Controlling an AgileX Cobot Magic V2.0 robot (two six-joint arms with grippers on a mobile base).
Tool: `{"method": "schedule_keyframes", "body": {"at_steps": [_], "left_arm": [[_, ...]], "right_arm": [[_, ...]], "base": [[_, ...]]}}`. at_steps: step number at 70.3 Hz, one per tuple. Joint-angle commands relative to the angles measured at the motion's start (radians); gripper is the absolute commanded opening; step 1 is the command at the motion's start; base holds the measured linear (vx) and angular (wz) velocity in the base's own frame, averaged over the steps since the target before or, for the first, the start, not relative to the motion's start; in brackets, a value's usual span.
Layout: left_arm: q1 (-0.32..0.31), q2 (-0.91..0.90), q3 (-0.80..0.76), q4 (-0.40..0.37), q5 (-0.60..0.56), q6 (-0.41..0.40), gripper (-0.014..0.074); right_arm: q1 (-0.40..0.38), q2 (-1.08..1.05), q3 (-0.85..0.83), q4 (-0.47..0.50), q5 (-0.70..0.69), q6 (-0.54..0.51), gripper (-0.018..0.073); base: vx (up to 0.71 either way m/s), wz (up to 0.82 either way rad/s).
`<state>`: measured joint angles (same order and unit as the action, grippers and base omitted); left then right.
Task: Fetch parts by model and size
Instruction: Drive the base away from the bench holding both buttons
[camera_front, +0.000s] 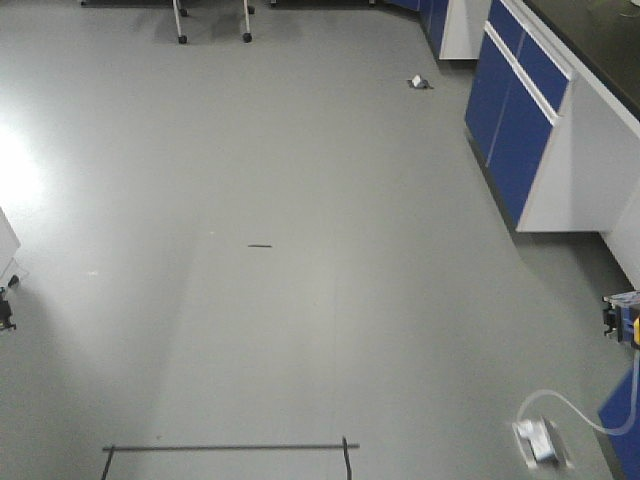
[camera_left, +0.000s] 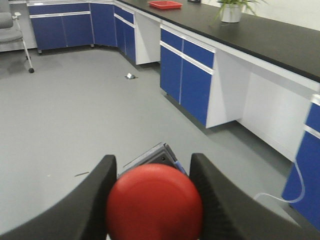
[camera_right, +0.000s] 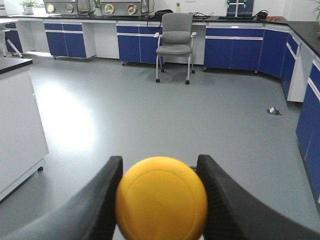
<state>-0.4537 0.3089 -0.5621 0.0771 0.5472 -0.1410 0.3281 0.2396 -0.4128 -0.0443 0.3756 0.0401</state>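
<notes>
Left hand: pinched on the red-capped switch, with a dark finger seen at each side of the cap.
Red-capped switch: held above the grey floor; a dark base with blue marking is glimpsed behind the cap.
Right hand: pinched on the yellow-capped switch.
Yellow-capped switch: held above the floor; base hidden.
Surroundings: blue cabinets near the left hand; a grey chair far beyond the right hand.
</notes>
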Motion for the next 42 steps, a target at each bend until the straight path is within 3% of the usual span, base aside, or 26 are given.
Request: {"method": "schedule_keyframes", "body": {"at_steps": [1,42], "left_arm": [[-0.005,0.011,-0.025,0.0,-0.08,-0.004,-0.0007],[-0.005,0.011,-0.025,0.0,-0.079,-0.004,-0.0007]], "right_arm": [[-0.003,0.011,-0.027,-0.005,-0.081,-0.004,-0.0005],[-0.003,0.011,-0.027,-0.005,-0.081,-0.004,-0.0005]], "base": [[0.59,0.16],[0.62,0.06]]}}
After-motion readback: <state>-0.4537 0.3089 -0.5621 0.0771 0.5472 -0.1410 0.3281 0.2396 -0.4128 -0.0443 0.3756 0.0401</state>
